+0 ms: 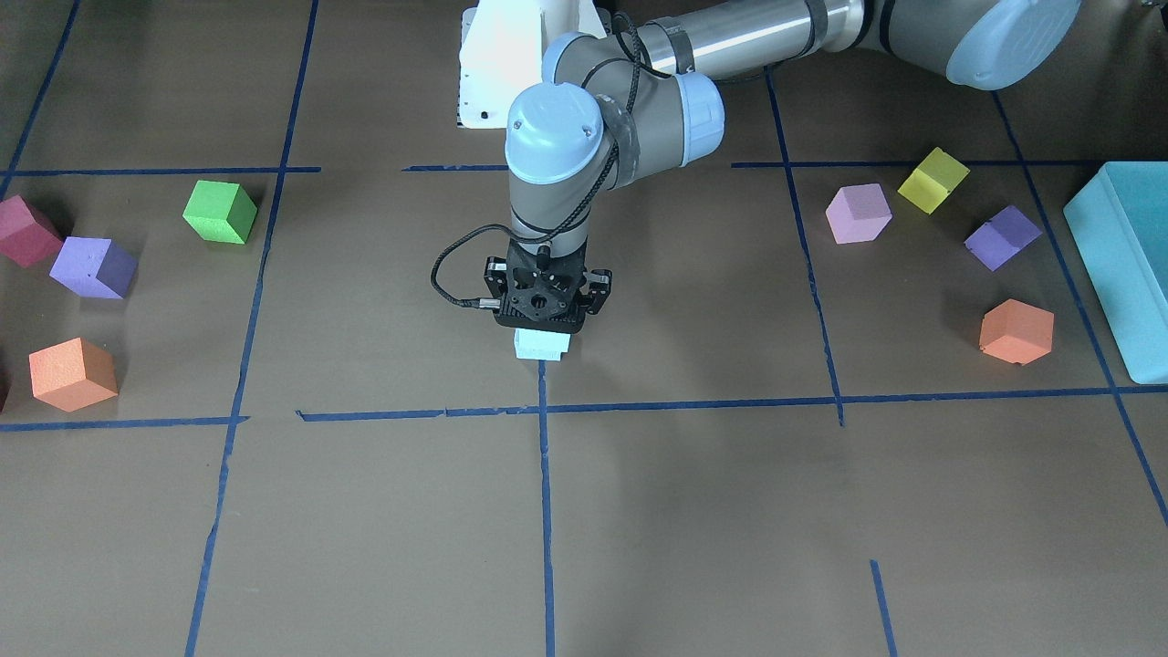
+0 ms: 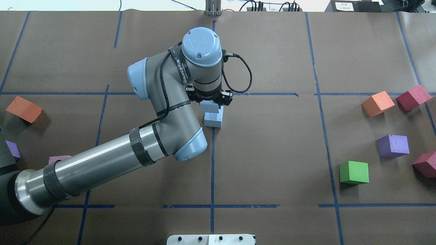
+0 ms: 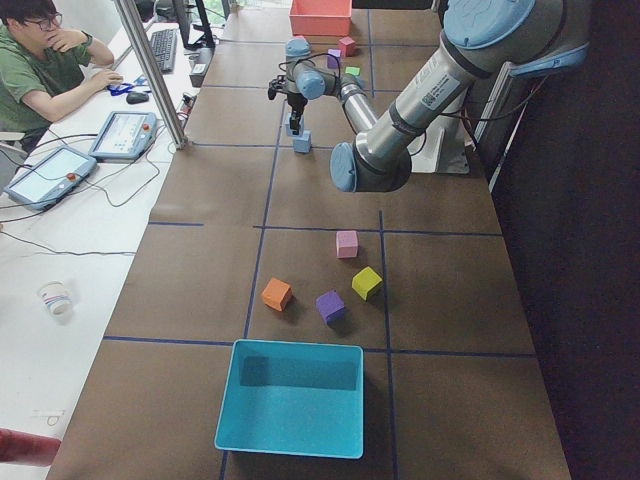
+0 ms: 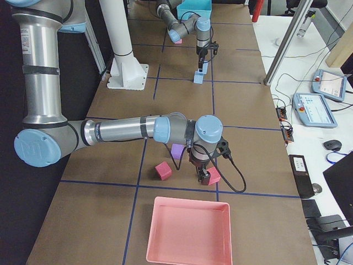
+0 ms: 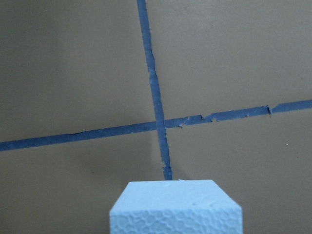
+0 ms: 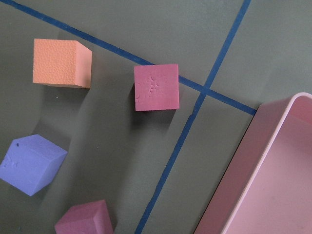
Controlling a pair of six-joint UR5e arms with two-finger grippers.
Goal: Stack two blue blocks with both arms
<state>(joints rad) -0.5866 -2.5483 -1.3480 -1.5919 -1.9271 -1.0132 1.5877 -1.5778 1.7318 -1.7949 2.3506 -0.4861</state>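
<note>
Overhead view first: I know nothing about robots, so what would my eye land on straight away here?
The big grey left arm, stretched from the lower left to the middle of the table, where its tool holds a pale blue block right over a second blue block. Next come the bright cubes at the right end: a green cube, a purple cube and an orange cube.

Open tabletop [image 2: 272, 153] rings the blue blocks [image 2: 213, 120]; coloured cubes [image 2: 354, 172] crowd both far ends.
</note>
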